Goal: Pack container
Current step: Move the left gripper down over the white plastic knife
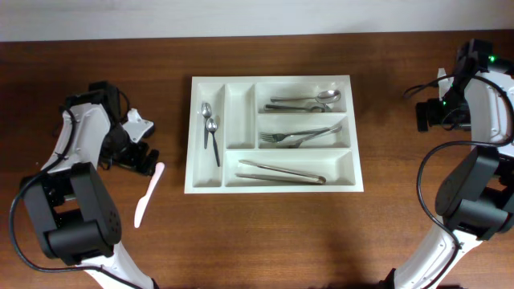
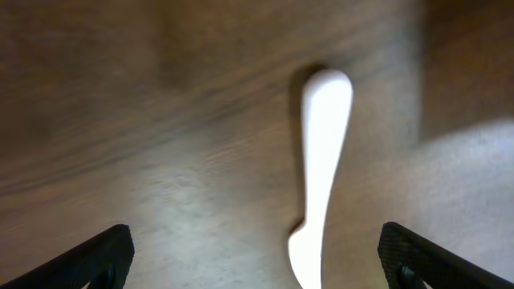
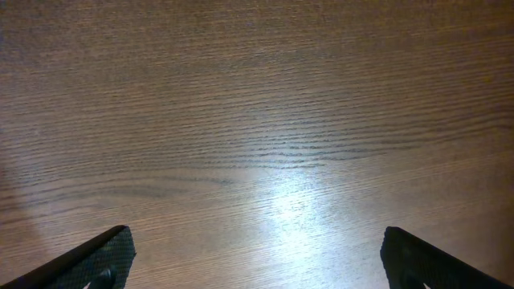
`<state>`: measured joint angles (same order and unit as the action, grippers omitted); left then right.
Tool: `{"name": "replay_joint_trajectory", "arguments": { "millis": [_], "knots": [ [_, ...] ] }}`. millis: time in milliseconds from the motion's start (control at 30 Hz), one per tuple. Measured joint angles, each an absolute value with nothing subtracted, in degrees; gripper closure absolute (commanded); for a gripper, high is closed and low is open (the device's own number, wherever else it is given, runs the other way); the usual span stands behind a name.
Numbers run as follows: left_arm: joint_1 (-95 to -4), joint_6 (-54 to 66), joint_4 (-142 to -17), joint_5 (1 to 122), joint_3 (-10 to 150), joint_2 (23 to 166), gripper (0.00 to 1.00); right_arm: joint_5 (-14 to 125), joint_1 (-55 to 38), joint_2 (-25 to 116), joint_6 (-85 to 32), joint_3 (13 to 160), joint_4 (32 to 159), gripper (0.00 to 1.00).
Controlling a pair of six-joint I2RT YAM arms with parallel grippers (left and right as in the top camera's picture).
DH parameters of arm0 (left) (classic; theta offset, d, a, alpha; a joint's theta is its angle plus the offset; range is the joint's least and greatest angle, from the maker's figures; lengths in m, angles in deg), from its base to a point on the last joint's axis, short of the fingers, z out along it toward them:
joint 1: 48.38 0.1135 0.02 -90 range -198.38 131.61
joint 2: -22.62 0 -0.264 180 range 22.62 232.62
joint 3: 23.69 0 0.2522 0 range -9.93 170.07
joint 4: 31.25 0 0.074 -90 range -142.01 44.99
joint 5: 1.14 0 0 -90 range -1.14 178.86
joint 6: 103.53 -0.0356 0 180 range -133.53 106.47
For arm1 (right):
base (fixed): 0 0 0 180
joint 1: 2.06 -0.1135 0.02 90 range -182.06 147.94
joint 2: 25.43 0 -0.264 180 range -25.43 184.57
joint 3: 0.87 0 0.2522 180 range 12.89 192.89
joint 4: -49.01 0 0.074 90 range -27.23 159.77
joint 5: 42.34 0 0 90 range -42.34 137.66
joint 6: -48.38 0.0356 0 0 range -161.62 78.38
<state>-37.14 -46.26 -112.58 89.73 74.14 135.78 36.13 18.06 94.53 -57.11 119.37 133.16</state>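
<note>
The container (image 1: 271,186), a large white five-compartment tray, sits mid-table. It holds two spoons (image 1: 210,128) in the left upright slot, spoons (image 1: 309,101), forks (image 1: 301,136) and tongs (image 1: 281,172) in the long slots. A white plastic knife (image 1: 148,193) lies on the table left of the tray; it also shows in the left wrist view (image 2: 321,168). My left gripper (image 1: 143,162) is open just above the knife's upper end, with the knife between its fingers (image 2: 255,261). My right gripper (image 1: 426,116) is open and empty over bare wood (image 3: 257,257) at the far right.
The second upright slot (image 1: 239,116) of the tray holds nothing. The dark wooden table (image 1: 273,241) runs to a pale wall at the back edge. Both arm bases stand at the front corners.
</note>
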Motion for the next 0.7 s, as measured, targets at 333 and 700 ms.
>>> {"name": "replay_joint_trajectory", "arguments": {
  "millis": [333,700],
  "knots": [
    [-42.36,-47.09,-113.37,89.75,70.6,135.78,0.01,36.13,18.06,94.53,-57.07,119.37,133.16,0.01],
    [-41.6,-40.8,-110.46,88.44,68.31,135.78,0.01,36.15,18.06,94.53,-57.09,119.37,133.16,0.01]
  ]
}}
